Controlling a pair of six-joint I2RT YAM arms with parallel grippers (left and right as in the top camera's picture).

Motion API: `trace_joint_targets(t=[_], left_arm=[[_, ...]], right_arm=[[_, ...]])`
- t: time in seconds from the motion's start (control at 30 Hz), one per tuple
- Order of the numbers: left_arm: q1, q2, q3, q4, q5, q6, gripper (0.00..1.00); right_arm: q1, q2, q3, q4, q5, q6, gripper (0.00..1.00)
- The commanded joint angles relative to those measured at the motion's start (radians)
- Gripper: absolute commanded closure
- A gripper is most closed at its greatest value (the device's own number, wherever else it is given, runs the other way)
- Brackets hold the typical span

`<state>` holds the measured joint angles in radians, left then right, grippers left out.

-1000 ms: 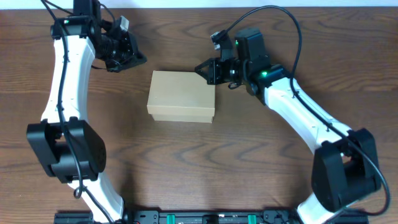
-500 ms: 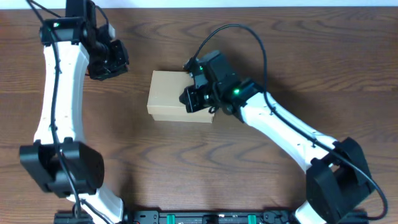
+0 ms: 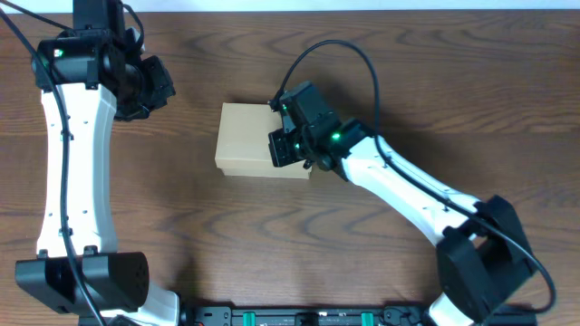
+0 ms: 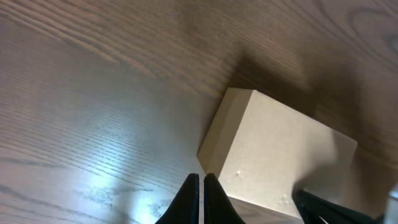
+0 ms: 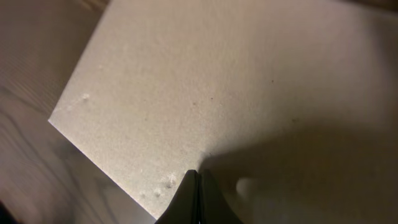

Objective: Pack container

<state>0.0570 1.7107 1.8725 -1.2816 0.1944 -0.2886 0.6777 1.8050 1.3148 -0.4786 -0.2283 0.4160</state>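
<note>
The container is a tan cardboard box with its lid down, lying in the middle of the table. It also shows in the left wrist view and fills the right wrist view. My right gripper is shut and empty, its fingertips pressed together over the right end of the lid. My left gripper is shut and empty, above the table to the far left of the box; its fingertips touch each other.
The dark wood table surrounds the box. The right arm stretches from the lower right across to the box. The left arm runs along the left edge.
My right gripper has moved down from the far right corner of the box to over its right end. My left gripper has drawn back to the left, away from the box.
</note>
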Motion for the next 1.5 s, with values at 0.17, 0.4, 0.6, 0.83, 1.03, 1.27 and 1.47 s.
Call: trace_joint_targets(t=[0.17, 0.4, 0.6, 0.83, 1.03, 1.27, 1.47], left_arm=[[-0.001, -0.008, 0.017, -0.024, -0.023, -0.008, 0.94], [-0.001, -0.009, 0.017, -0.025, -0.021, -0.008, 0.94], [-0.001, -0.015, 0.018, -0.047, -0.017, -0.008, 0.6], [-0.001, -0.038, 0.018, -0.101, -0.019, -0.003, 0.05], [-0.001, -0.1, 0.018, -0.171, -0.039, 0.068, 0.04], [0.003, -0.35, -0.147, -0.188, -0.126, 0.068, 0.05], [0.003, -0.662, -0.526, -0.106, -0.119, 0.064, 0.05]], right_arm=[[0.045, 0.113, 0.013, -0.048, 0.023, -0.01, 0.99], [0.047, 0.09, 0.013, -0.05, 0.041, -0.045, 0.99], [0.031, -0.034, 0.013, -0.05, 0.045, -0.142, 0.78], [-0.006, -0.158, 0.013, -0.085, 0.05, -0.198, 0.01], [-0.043, -0.258, 0.013, -0.219, 0.048, -0.281, 0.01], [-0.113, -0.494, -0.053, -0.37, 0.048, -0.436, 0.01], [-0.179, -0.871, -0.316, -0.355, 0.045, -0.431, 0.01]])
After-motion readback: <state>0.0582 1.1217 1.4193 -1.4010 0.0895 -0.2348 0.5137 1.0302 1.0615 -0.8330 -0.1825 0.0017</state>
